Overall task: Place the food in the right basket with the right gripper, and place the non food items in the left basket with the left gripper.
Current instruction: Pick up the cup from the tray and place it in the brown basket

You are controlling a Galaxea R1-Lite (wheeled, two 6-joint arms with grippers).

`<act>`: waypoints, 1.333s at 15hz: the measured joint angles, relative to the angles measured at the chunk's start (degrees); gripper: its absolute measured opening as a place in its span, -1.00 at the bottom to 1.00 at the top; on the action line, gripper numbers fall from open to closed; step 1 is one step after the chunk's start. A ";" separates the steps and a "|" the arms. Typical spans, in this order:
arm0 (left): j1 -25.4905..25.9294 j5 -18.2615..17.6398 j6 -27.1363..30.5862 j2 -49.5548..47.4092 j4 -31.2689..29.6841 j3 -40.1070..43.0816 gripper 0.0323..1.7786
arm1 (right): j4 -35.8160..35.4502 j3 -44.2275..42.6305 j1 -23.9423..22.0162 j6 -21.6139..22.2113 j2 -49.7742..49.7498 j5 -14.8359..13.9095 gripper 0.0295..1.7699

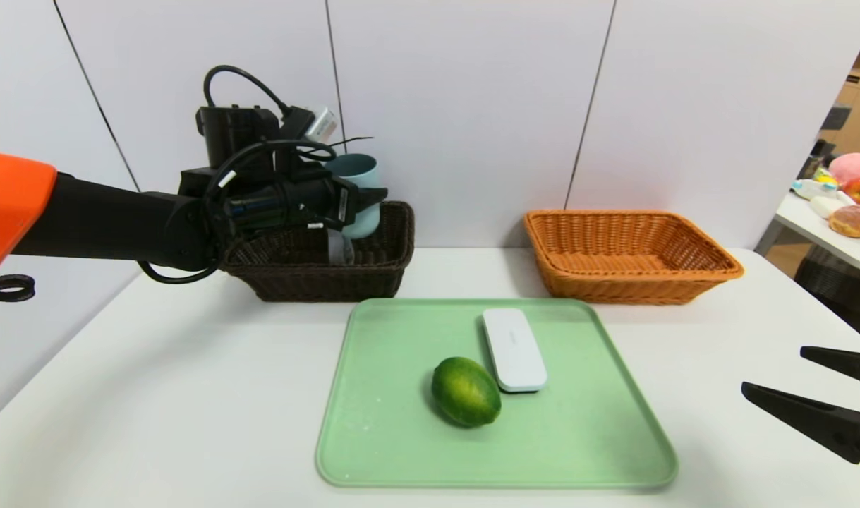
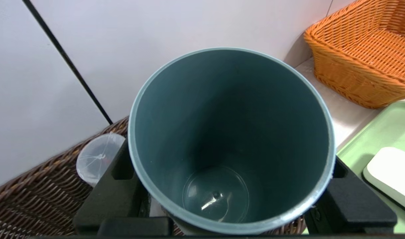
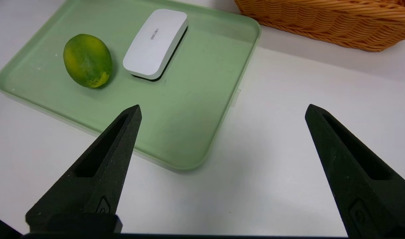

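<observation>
Tool, left gripper [image 1: 368, 206]: pinching the grey-blue cup [image 1: 360, 224] by its sides, over the dark brown basket [image 1: 317, 282]. Cup: mouth up, long axis near upright, lower part within the basket's rim, beside a clear bottle [image 1: 340, 248]; the coming release seems to turn on that downward line. Nearer arm: left. Tool, right gripper [image 3: 223, 111]: spread, idle, beyond the tray [image 1: 564, 451], over the surface [image 1: 154, 423].

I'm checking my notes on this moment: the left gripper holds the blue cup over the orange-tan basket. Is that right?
Not quite: the head view shows the left gripper holding the blue cup over the dark brown basket, not the orange-tan one.
</observation>
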 joint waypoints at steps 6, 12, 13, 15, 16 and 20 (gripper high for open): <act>0.09 -0.16 -0.33 3.21 -1.76 -0.04 0.29 | -0.02 -0.33 0.00 -0.39 0.33 0.02 0.92; -0.24 -0.24 -0.52 5.79 -2.76 0.16 0.29 | -0.02 -0.51 0.00 -0.49 0.91 0.05 0.92; -0.28 -0.32 -0.52 6.16 -2.78 0.16 0.29 | -0.02 -0.49 0.00 -0.46 0.94 -0.02 0.92; -0.34 -0.41 -0.50 6.79 -2.82 0.13 0.28 | 0.00 -0.44 0.00 -0.38 0.99 -0.11 0.92; -0.28 -0.51 -0.50 7.11 -2.80 0.13 0.28 | 0.00 -0.44 0.00 -0.39 0.99 -0.11 0.92; -0.28 -0.96 -0.67 7.67 -2.65 -0.37 0.45 | 0.00 -0.44 -0.02 -0.39 0.99 -0.11 0.92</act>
